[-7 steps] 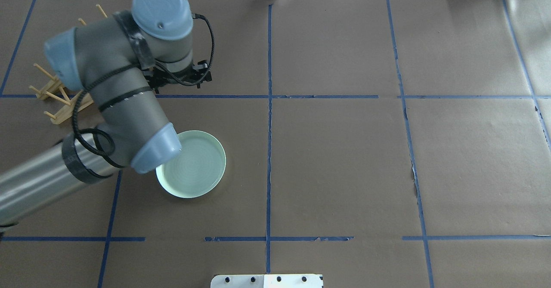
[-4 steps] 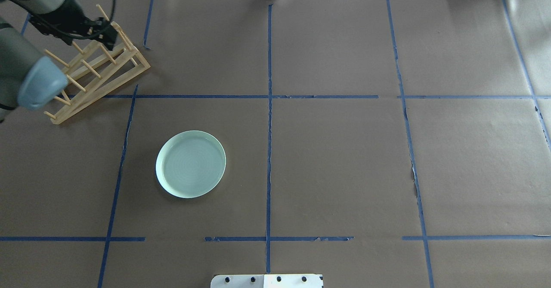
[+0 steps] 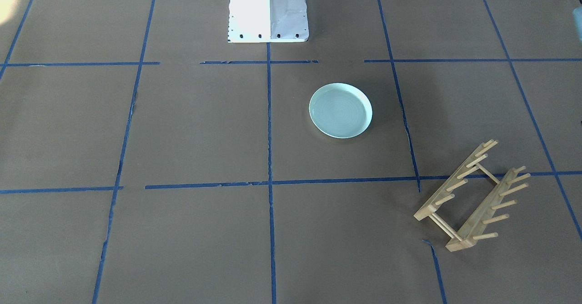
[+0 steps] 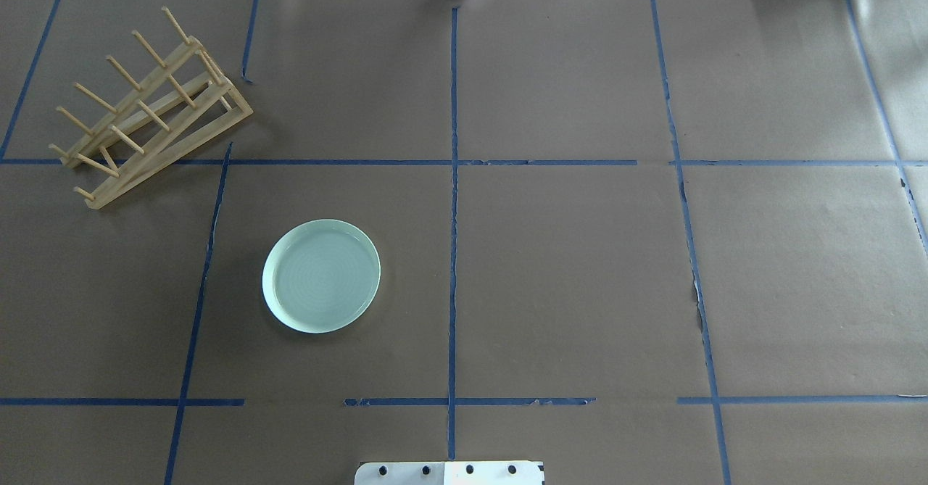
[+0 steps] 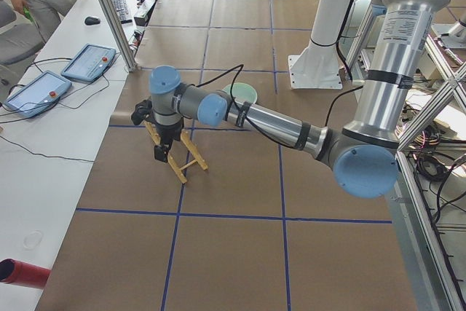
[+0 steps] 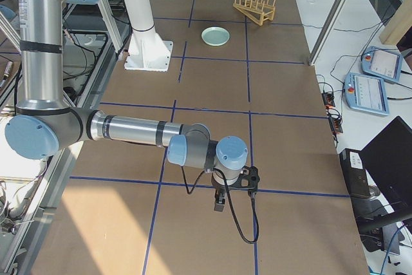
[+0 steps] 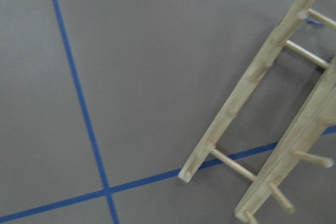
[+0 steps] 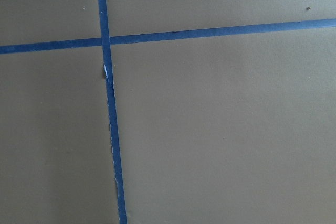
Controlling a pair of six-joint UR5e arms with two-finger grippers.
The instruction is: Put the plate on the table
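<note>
The pale mint-green plate (image 4: 321, 285) lies flat on the brown paper-covered table (image 4: 565, 267), alone, left of the centre tape line; it also shows in the front-facing view (image 3: 340, 110) and small in both side views (image 5: 242, 93) (image 6: 215, 36). No arm shows in the overhead view, and only a sliver at the right edge of the front-facing view. My left gripper (image 5: 162, 152) hangs over the end of the wooden rack, far from the plate; it is open. My right gripper (image 6: 219, 203) hovers low over bare table, far from the plate; it is open too.
The wooden peg dish rack (image 4: 145, 108) stands at the table's far left corner and holds no dishes; the left wrist view shows its end (image 7: 273, 108). The white robot base (image 3: 268, 8) stands at the table's near edge. Operator tablets (image 5: 89, 62) lie on a side bench.
My left arm has swung away from over the plate, passed over the rack and left the overhead view at the left. The plate and rack have not moved.
</note>
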